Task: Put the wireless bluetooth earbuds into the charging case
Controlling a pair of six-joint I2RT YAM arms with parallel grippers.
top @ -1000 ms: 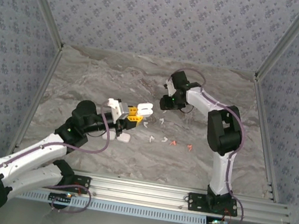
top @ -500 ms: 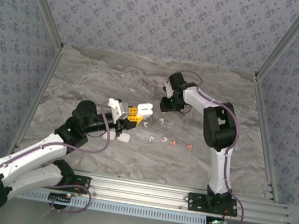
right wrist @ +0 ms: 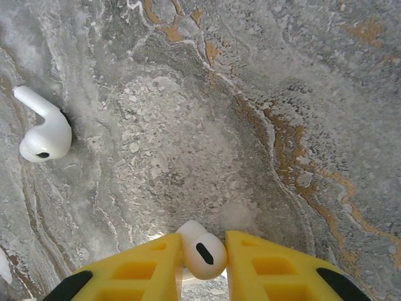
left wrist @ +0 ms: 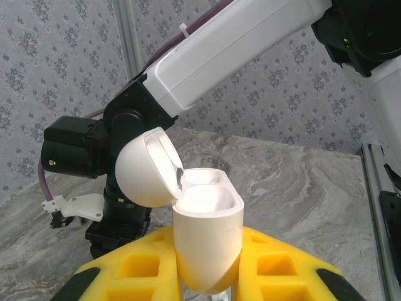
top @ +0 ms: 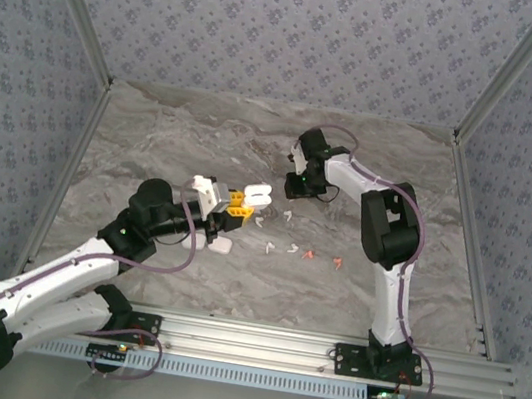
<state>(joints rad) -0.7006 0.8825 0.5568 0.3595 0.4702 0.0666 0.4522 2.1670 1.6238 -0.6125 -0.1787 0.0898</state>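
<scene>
My left gripper [top: 241,203] is shut on a white charging case [left wrist: 207,232], held upright above the table with its lid [left wrist: 147,166] tipped open to the left; both sockets look empty. My right gripper [right wrist: 203,248] is down at the marble table just right of it, its yellow fingers [right wrist: 144,263] pressed on both sides of a white earbud [right wrist: 202,252]. Another white earbud [right wrist: 44,135] lies on the table off to that gripper's left. Several more earbuds, white [top: 269,248] and orange-red [top: 338,264], lie scattered in front of both grippers.
Two more white cases lie on the table by the left forearm. The right arm's black wrist [left wrist: 81,157] stands close behind the held case. Patterned walls and metal rails [top: 70,158] enclose the table; there is free room toward the back.
The right gripper's jaws have closed in onto the white earbud, and its arm shifted slightly left. The left arm and the open case have not moved.
</scene>
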